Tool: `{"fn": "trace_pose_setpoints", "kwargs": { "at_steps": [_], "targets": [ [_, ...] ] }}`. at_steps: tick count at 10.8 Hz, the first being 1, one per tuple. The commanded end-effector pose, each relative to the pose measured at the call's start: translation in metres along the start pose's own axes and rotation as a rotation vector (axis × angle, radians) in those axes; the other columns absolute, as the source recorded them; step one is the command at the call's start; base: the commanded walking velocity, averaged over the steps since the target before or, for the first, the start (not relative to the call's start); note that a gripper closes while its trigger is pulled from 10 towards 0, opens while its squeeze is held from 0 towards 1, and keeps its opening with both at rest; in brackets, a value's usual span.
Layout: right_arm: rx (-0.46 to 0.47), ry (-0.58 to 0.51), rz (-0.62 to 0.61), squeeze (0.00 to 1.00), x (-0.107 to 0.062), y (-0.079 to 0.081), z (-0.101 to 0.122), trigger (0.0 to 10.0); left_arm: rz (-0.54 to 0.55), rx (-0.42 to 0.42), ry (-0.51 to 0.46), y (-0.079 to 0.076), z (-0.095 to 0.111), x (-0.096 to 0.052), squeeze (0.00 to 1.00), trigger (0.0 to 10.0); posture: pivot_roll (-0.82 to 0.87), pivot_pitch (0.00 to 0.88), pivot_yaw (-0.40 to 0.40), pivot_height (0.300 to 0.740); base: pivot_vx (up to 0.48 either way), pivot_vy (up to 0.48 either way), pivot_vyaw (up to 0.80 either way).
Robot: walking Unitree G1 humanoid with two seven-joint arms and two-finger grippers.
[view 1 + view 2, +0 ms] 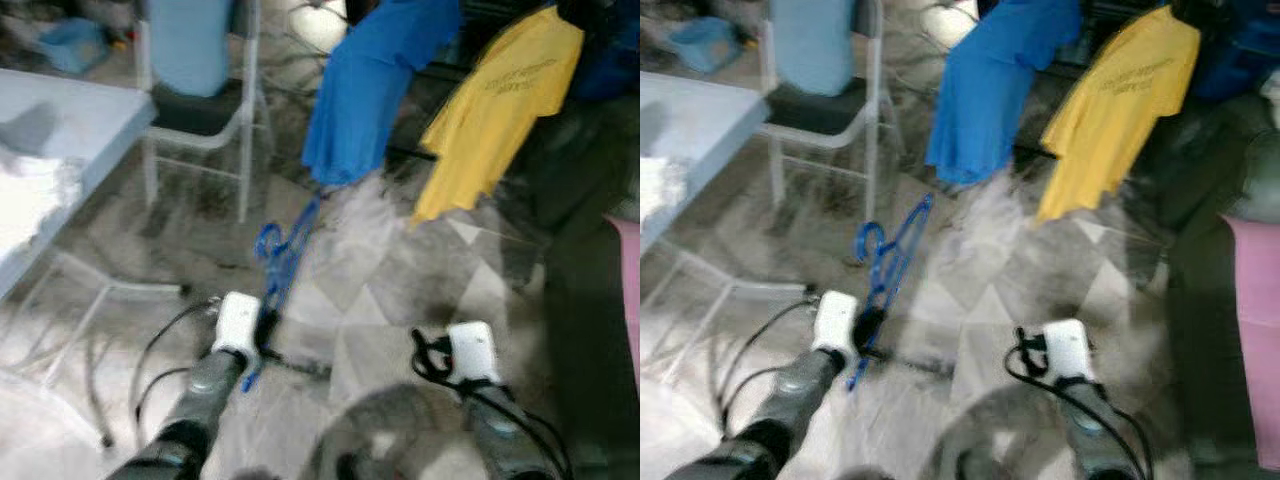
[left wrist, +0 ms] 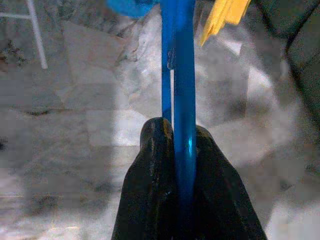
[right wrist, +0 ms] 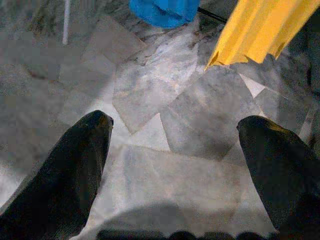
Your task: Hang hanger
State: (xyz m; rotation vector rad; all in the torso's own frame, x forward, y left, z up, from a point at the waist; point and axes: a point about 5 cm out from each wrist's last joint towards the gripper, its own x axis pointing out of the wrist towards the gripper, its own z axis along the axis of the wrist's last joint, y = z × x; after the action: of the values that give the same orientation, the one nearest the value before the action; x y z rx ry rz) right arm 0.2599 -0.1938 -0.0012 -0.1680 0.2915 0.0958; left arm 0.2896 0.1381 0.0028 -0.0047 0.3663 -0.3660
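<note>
My left gripper (image 2: 175,131) is shut on a blue plastic hanger (image 1: 283,250), which sticks out ahead of it, well above the tiled floor. In the left wrist view the hanger (image 2: 178,75) runs straight between the two black fingers (image 2: 150,175). Ahead hang a blue shirt (image 1: 375,85) and a yellow shirt (image 1: 505,100) from a dark rack at the top of the head views. My right gripper (image 3: 172,132) stands open over bare floor tiles, with nothing between its fingers (image 3: 75,170). The right arm's white wrist (image 1: 472,350) is level with the left wrist (image 1: 238,322).
A white table (image 1: 60,150) stands at the left, with a white chair (image 1: 200,110) carrying a light blue cushion behind it. Something pink (image 1: 630,290) and a dark mass lie at the right edge. Grey marble floor (image 1: 380,290) lies between me and the hanging shirts.
</note>
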Motion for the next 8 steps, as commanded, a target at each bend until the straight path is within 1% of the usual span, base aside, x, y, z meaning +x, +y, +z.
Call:
{"fn": "trace_pose_setpoints", "kwargs": {
  "at_steps": [1,3,5,6,7,8],
  "targets": [
    [0.003,0.008,-0.034,0.00,-0.004,-0.007,-0.004,10.0,-0.032,0.014,-0.007,-0.007,0.004,0.004,0.00,10.0,-0.19,0.159,0.046,0.740,0.000,0.000,-0.52],
    [0.004,0.008,-0.034,0.00,-0.006,-0.007,-0.005,10.0,-0.040,0.021,-0.004,-0.008,0.004,0.004,0.00,10.0,-0.19,0.163,0.048,0.740,0.000,0.000,0.00],
    [-0.015,0.003,-0.025,0.00,-0.007,-0.010,-0.004,10.0,-0.047,0.061,-0.010,-0.008,0.004,0.004,0.00,10.0,-0.19,0.174,0.042,0.740,0.000,0.000,0.00],
    [-0.040,-0.011,-0.016,0.00,-0.008,-0.014,-0.001,10.0,-0.055,0.103,-0.032,-0.008,0.008,0.004,0.00,10.0,-0.19,0.174,0.042,0.740,0.000,0.000,0.00],
    [-0.090,-0.042,0.016,0.00,-0.007,-0.017,0.007,10.0,-0.072,0.161,-0.038,-0.007,0.013,0.005,0.00,10.0,-0.18,0.187,0.033,0.740,0.000,0.000,0.00],
    [-0.187,-0.088,0.073,0.00,-0.005,-0.022,0.021,10.0,-0.114,0.235,-0.044,-0.004,0.023,0.007,0.00,10.0,-0.18,0.189,0.033,0.740,0.000,0.000,0.00]
  ]
}}
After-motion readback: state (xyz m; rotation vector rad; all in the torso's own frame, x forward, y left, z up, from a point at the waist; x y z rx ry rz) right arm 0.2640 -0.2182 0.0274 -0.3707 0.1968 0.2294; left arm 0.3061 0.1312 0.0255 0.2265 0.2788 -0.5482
